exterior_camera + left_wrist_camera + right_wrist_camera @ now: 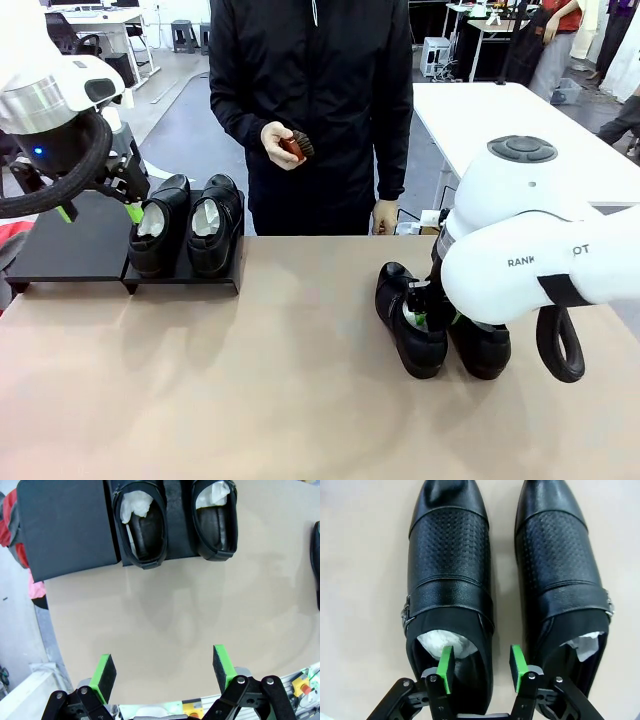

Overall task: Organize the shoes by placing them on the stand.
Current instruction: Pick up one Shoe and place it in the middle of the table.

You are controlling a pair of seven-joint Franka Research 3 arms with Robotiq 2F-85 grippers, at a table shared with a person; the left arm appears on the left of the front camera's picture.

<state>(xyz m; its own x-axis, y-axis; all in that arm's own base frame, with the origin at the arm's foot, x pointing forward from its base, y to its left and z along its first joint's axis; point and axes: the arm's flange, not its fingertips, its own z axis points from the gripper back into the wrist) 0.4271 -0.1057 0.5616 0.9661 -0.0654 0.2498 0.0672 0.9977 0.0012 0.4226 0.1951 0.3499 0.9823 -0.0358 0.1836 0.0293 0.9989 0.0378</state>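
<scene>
Shoes (215, 225), two of four, sit on the stand (70, 245) near the wide-open left tool (165, 670), while the right tool (481, 655) straddles the side wall of another shoe (450, 555) on the tabletop (300, 380), seemingly to lift it, though I cannot tell whether it pinches.

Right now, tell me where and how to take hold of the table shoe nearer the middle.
Grip the shoe by the side wall of its heel opening, from straight above: one of the fingers inside against the white paper, the other outside, in the gap beside its partner shoe. It stands upright, opening upward; the glossy toe probably offers no edge.
</scene>
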